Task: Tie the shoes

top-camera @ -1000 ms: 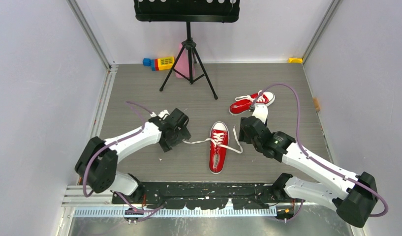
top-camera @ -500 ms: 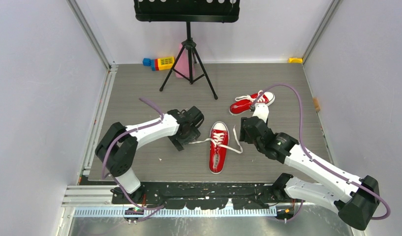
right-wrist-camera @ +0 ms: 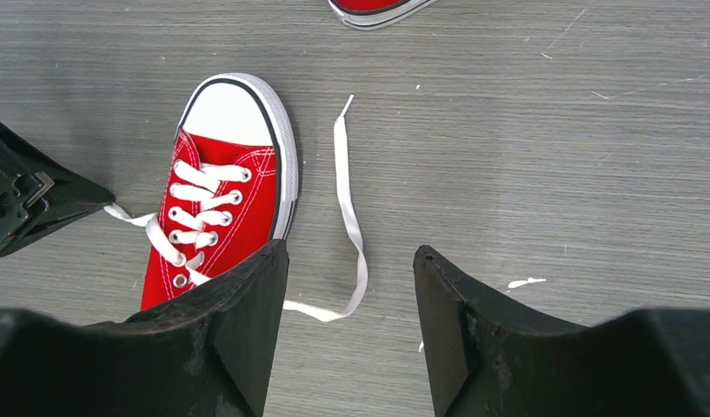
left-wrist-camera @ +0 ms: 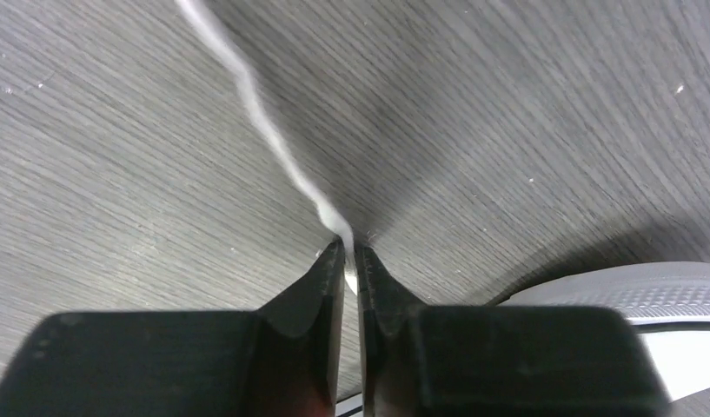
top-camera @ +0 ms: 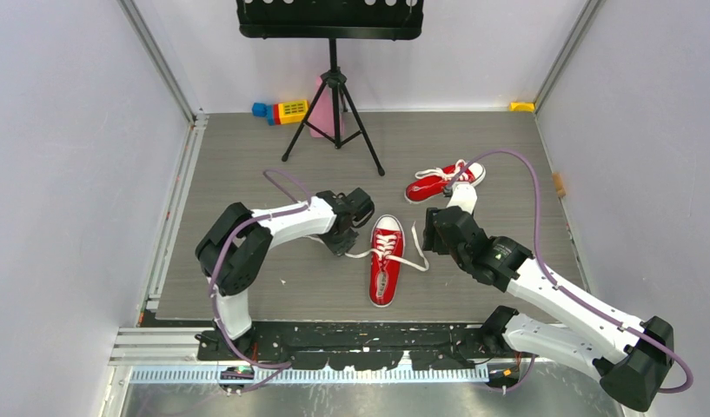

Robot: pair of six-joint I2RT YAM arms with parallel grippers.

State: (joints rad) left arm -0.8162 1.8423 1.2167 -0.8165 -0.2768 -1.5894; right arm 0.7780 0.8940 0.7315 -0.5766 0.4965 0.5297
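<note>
**Left tool closes in on the near shoe and pinches its lace**

Left arm and tool have swung rightward across the surface over the last second. They now sit just beside the near shoe's toe end, while the right arm has barely shifted.

The left wrist view shows the grip. Two black wedge-shaped fingers stand almost together, clamped on the flat white lace, which runs away from them in a wavy line over the grey wood-grain surface. From above, the same lace is a thin strand between the tool and the shoe's eyelets.

The right wrist view shows the right tool with its fingers well apart and nothing between them. It hangs over the shoe's other lace end, which lies in a loose curve beside the white rubber sole. The red canvas, metal eyelets and smooth white toe cap are clear there.

The near shoe lies between the two tools, toe pointing away from the arm bases. The second shoe lies on its side farther back and to the right, laces loose. A black music stand and bright toy blocks stand at the far edge, seen only from above.
</note>
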